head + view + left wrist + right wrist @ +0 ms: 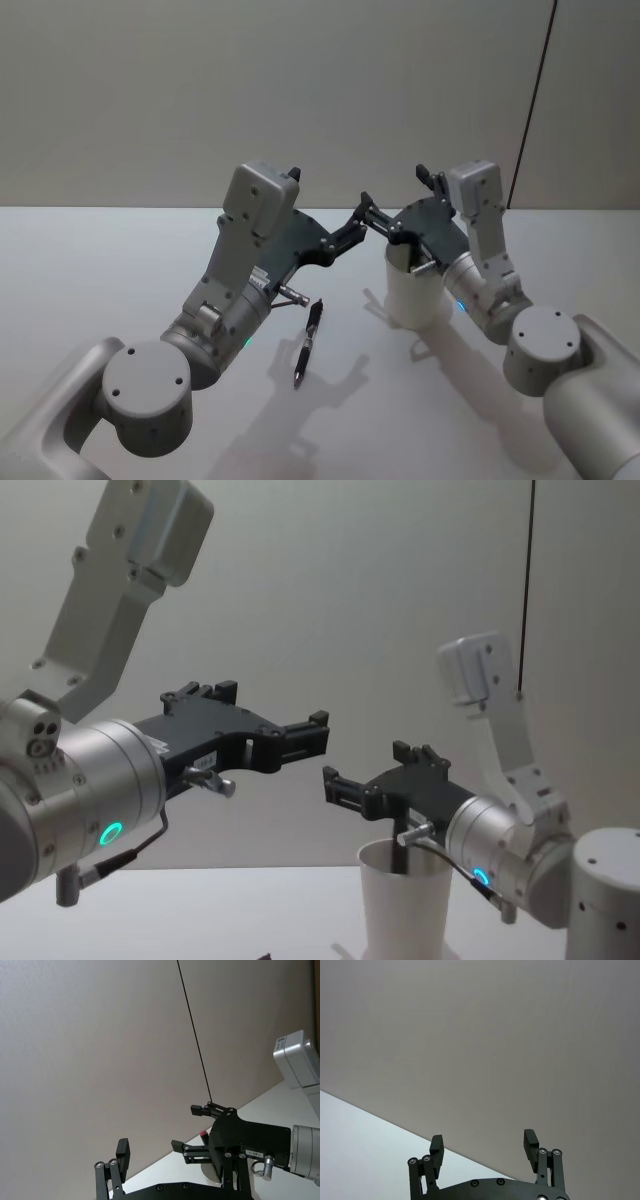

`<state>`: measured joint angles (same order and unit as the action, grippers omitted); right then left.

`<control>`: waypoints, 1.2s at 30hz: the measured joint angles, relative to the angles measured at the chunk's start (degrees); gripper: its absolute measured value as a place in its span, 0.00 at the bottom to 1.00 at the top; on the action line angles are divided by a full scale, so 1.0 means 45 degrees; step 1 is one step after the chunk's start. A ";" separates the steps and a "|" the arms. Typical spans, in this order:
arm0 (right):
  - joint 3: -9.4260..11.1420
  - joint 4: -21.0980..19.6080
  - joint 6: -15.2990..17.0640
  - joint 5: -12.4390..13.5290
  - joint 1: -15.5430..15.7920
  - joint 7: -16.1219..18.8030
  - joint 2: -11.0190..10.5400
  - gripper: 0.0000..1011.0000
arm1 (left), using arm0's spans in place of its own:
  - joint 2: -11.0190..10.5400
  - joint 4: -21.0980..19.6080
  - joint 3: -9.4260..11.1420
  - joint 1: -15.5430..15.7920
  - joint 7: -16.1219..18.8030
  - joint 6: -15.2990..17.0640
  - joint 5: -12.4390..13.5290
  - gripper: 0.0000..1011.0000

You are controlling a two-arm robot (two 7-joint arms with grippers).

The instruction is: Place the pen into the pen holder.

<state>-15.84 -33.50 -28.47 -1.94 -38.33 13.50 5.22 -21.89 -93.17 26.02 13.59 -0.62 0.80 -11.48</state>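
Hovering well above the table (pixel 120 270) with the left gripper (pixel 316 734), fingers spread wide around nothing. Mirroring that with the right gripper (pixel 483 1144): raised over the rim of the pen holder (pixel 415 295), likewise spread wide and empty, fingertips close to those of the left. Leaving the pen (pixel 308 342) flat on the table, near the pen holder's left side but apart from it, below the left gripper, untouched. No grasp made yet, so nearly the whole task ahead.

Risking, first, a clash between the two sets of fingertips, given how close together above the table; best to swing one away before lowering the other. Risking, next, a rolling pen: closing off-centre on so thin and round a barrel would likely squirt it sideways or pin it against the table instead of lifting. Risking a toppled pen holder too, light paper standing upright, from any brush by the right arm just beside it, or from a pen brought in slanted and catching the rim. Finally, seemingly longer than the pen holder is deep, so might tip it if dropped hard against one wall.
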 joint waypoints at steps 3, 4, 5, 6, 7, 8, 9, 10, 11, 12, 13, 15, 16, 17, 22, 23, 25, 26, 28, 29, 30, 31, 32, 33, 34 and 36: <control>0.0027 -0.0363 0.0114 0.0073 0.0169 0.0002 -0.0054 0.99 | 0.0000 0.0000 0.0000 0.0000 0.0000 0.0000 0.0000 0.99; 0.0044 -0.0625 0.0195 0.0122 0.0302 0.0000 -0.0097 0.99 | 0.0000 0.0000 0.0000 0.0000 0.0000 0.0000 0.0000 0.99; 0.0058 -0.0822 0.0246 0.0149 0.0405 -0.0005 -0.0129 0.99 | 0.0000 -0.0001 0.0000 0.0000 0.0000 0.0000 0.0000 0.99; 0.0071 -0.0973 0.0319 0.0187 0.0483 -0.0019 -0.0153 0.99 | 0.0000 0.0000 0.0000 0.0000 0.0000 0.0000 0.0000 0.99; 0.0096 -0.1326 0.0428 0.0249 0.0661 -0.0049 -0.0213 0.99 | 0.0000 0.0000 0.0000 0.0000 0.0000 0.0000 0.0000 0.99; 0.0112 -0.1517 0.0502 0.0288 0.0758 -0.0071 -0.0244 0.99 | 0.0000 0.0000 0.0000 0.0000 0.0000 0.0000 -0.0001 0.99; 0.0131 -0.1710 0.0568 0.0322 0.0886 -0.0093 -0.0286 0.99 | 0.0000 0.0000 0.0000 0.0000 0.0000 0.0000 0.0000 0.99; 0.0167 -0.2142 0.0715 0.0391 0.1082 -0.0149 -0.0354 0.99 | 0.0000 0.0000 0.0000 0.0000 0.0000 0.0000 0.0000 0.99; 0.0186 -0.2342 0.0788 0.0430 0.1184 -0.0180 -0.0390 0.99 | 0.0000 0.0000 0.0000 0.0000 0.0000 0.0000 0.0000 0.99; 0.0204 -0.2553 0.0883 0.0479 0.1294 -0.0221 -0.0428 0.99 | 0.0000 0.0000 0.0000 0.0000 0.0000 0.0000 0.0000 0.99; 0.0250 -0.3003 0.1050 0.0560 0.1524 -0.0297 -0.0513 0.99 | 0.0000 0.0000 0.0000 0.0000 0.0000 0.0000 0.0000 0.99; 0.0293 -0.3405 0.1228 0.0642 0.1736 -0.0389 -0.0586 0.99 | 0.0000 0.0000 0.0000 0.0000 0.0000 0.0000 0.0000 0.99; 0.0339 -0.3810 0.1440 0.0752 0.1948 -0.0512 -0.0659 0.99 | 0.0000 0.0000 0.0000 0.0000 0.0000 0.0000 0.0000 0.99; 0.0361 -0.3998 0.1543 0.0802 0.2046 -0.0573 -0.0695 0.99 | 0.0000 -0.0001 0.0000 0.0000 0.0000 0.0000 0.0000 0.99; 0.0551 -0.5432 0.2343 0.1167 0.2796 -0.1058 -0.0982 0.99 | 0.0000 0.0000 0.0000 0.0000 0.0000 0.0000 0.0000 0.99; 0.0583 -0.5639 0.2476 0.1228 0.2907 -0.1146 -0.1024 0.99 | 0.0000 0.0000 0.0000 0.0000 0.0000 0.0000 0.0000 0.99; 0.0675 -0.6191 0.2874 0.1397 0.3214 -0.1384 -0.1147 0.99 | 0.0000 0.0000 0.0000 0.0000 0.0000 0.0000 0.0000 0.99; 0.0706 -0.6389 0.2998 0.1451 0.3323 -0.1455 -0.1191 0.99 | 0.0000 0.0000 0.0000 0.0000 0.0000 0.0000 0.0000 0.99; 0.0785 -0.6834 0.3277 0.1566 0.3578 -0.1612 -0.1297 0.99 | 0.0000 0.0000 0.0000 0.0000 0.0000 0.0000 0.0000 0.99; 0.0847 -0.7173 0.3538 0.1678 0.3779 -0.1729 -0.1385 0.99 | 0.0000 0.0000 0.0000 0.0000 0.0000 0.0000 0.0000 0.99; 0.0882 -0.7381 0.3626 0.1714 0.3902 -0.1789 -0.1439 0.99 | 0.0000 0.0000 0.0000 0.0000 0.0000 0.0000 0.0000 0.99; 0.0882 -0.7381 0.3626 0.1714 0.3902 -0.1789 -0.1439 0.99 | 0.0000 0.0000 0.0000 0.0000 0.0000 0.0000 0.0000 0.99; 0.0972 -0.7874 0.3998 0.1881 0.4207 -0.1993 -0.1571 0.99 | 0.0000 0.0000 0.0000 0.0000 0.0000 0.0000 0.0000 0.99; 0.1005 -0.8039 0.4109 0.1929 0.4314 -0.2047 -0.1616 0.99 | 0.0000 0.0000 0.0000 0.0000 0.0000 0.0000 0.0000 0.99; 0.1049 -0.8249 0.4217 0.1982 0.4454 -0.2104 -0.1676 0.99 | 0.0000 0.0000 0.0000 0.0000 0.0000 0.0000 0.0000 0.99; 0.1146 -0.8689 0.4535 0.2140 0.4755 -0.2255 -0.1814 0.99 | 0.0000 0.0000 0.0000 0.0000 0.0000 0.0000 0.0000 0.99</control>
<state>-10.68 -72.60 -8.06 7.69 -16.93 3.35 -2.94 -21.89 -93.17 26.03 13.59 -0.62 0.80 -11.48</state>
